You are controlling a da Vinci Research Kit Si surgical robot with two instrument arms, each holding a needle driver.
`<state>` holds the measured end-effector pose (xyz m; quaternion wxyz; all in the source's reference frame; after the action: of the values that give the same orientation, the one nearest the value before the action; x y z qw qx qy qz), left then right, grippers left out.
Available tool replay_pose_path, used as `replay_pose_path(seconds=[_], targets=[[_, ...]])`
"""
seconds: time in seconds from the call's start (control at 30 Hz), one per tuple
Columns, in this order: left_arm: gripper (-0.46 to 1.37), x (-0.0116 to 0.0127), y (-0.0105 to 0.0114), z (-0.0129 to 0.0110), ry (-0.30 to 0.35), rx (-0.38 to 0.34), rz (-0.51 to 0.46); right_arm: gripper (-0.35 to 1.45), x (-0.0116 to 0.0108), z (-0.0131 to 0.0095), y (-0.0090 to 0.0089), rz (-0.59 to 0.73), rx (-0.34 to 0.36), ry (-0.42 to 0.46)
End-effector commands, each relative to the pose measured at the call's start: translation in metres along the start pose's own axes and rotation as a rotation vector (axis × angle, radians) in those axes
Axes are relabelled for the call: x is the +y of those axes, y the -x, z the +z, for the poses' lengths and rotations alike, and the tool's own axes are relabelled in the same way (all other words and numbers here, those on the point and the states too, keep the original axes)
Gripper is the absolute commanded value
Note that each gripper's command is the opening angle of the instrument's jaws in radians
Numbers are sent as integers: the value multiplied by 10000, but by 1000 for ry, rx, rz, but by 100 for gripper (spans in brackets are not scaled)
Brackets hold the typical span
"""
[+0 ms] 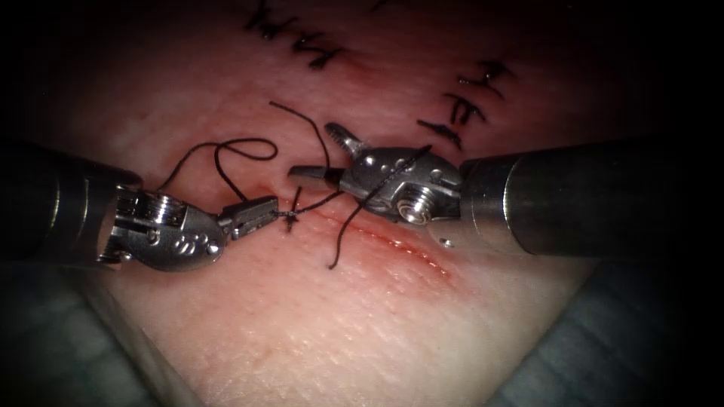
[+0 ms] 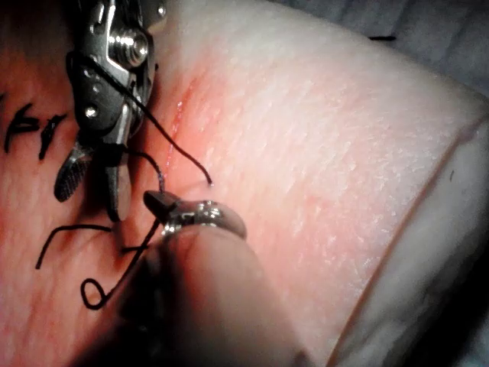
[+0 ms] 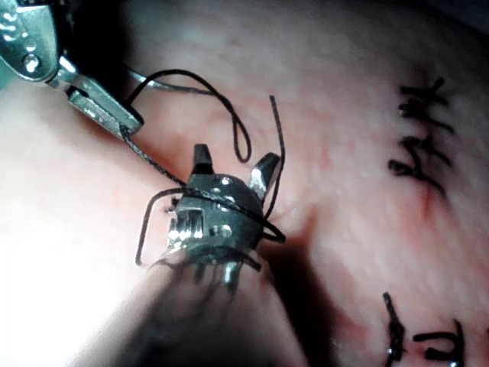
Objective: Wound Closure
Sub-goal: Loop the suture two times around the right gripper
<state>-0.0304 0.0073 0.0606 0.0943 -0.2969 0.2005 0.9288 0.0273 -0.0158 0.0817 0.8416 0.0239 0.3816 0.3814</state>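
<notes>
The tissue (image 1: 302,324) has a reddened cut (image 1: 392,241) running down to the right. A dark thread (image 1: 245,141) is knotted (image 1: 290,218) at the cut's left end. My left tool (image 1: 256,215) lies left of the cut, jaws shut on the thread just beside the knot; it is also seen as the left tool (image 3: 103,115). From it the thread loops up and back. My right tool (image 1: 313,153) hovers right of the knot with open jaws holding nothing. Thread drapes across the right tool's wrist (image 3: 221,200), and a free end (image 1: 332,265) hangs over the cut.
Finished black stitches (image 1: 302,41) and more stitches (image 1: 467,98) sit at the back of the tissue. Red fluid stains the skin along the cut. Grey-blue drape (image 1: 618,354) lies beyond the tissue's front edges.
</notes>
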Motion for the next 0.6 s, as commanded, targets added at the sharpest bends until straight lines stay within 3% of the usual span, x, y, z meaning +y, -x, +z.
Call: replay_pose_path(seconds=[0.03, 0.3, 0.4, 0.43, 0.5, 0.57, 0.6], targets=[[-35, 0, 1, -1, 4, 0, 0, 85, 0, 0, 0, 1, 0, 0], [-35, -1, 1, -5, 6, 2, 0, 83, -3, -2, 0, -1, 1, -3], [-35, -5, -2, -7, 13, 13, 11, 65, -4, -2, 2, -9, 4, -9], [-35, -6, -3, -7, 17, 17, 10, 56, -4, -3, 2, -10, 3, -16], [-35, -12, -6, -10, 21, 31, 21, -6, -6, -6, 5, -16, -1, -51], [-35, -17, -9, -12, 25, 40, 31, -32, -7, -7, 7, -21, -15, -71], [-35, -21, -11, -12, 26, 44, 29, -35, -7, -8, 7, -31, -24, -89]])
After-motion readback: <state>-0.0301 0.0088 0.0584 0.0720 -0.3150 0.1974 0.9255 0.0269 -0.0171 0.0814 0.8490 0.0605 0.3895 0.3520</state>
